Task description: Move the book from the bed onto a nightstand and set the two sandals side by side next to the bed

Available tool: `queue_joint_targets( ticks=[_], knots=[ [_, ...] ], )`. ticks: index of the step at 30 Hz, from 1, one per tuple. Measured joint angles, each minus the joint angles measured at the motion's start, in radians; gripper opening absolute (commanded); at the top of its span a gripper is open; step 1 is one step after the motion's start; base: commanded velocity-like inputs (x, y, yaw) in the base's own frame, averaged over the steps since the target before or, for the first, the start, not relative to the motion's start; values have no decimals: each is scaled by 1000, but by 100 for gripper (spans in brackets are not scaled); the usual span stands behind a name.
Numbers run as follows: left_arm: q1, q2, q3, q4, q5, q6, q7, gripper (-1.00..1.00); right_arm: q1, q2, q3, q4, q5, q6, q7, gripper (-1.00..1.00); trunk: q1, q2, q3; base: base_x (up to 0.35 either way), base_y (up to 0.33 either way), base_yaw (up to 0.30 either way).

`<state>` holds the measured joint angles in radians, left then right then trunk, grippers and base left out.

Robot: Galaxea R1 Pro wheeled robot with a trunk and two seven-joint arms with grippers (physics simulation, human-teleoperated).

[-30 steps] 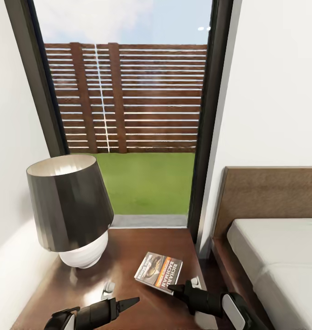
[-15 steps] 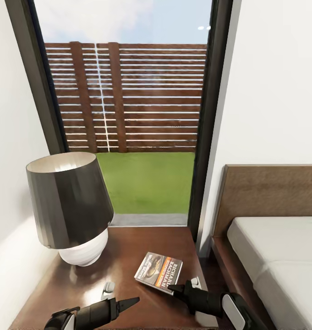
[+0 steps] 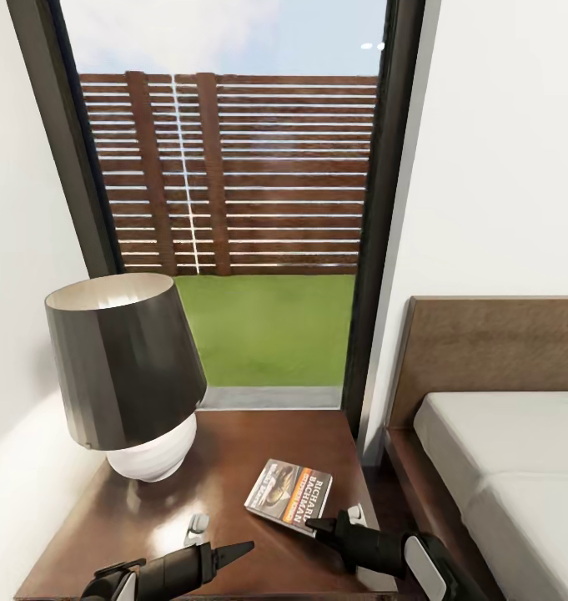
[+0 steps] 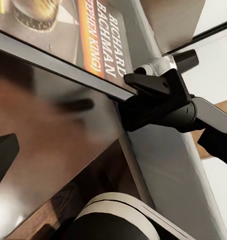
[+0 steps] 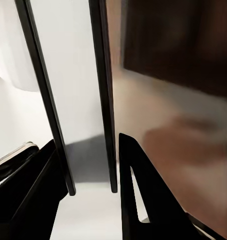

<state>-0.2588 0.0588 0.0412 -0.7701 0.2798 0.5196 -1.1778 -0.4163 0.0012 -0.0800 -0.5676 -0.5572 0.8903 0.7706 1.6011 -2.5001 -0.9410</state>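
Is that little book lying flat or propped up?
Neither. The book is cover-up just above the nightstand top beside the lamp, its title lettering facing upward, with the right claw holding it.

The book (image 3: 289,496) is held over the nightstand (image 3: 233,467), right of the lamp (image 3: 125,376). The bed (image 3: 500,467) is placed to the nightstand's right, the window (image 3: 242,209) behind.
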Motion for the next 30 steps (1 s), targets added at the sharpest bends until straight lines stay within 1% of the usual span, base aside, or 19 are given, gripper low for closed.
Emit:
queue_joint_targets(
  ticks=[30],
  knots=[
    [0, 1, 0, 0, 0, 0, 0, 100, 1, -2, 0, 0, -3, 2, 1, -100, 0, 0, 0, 0, 0, 0]
  ],
)
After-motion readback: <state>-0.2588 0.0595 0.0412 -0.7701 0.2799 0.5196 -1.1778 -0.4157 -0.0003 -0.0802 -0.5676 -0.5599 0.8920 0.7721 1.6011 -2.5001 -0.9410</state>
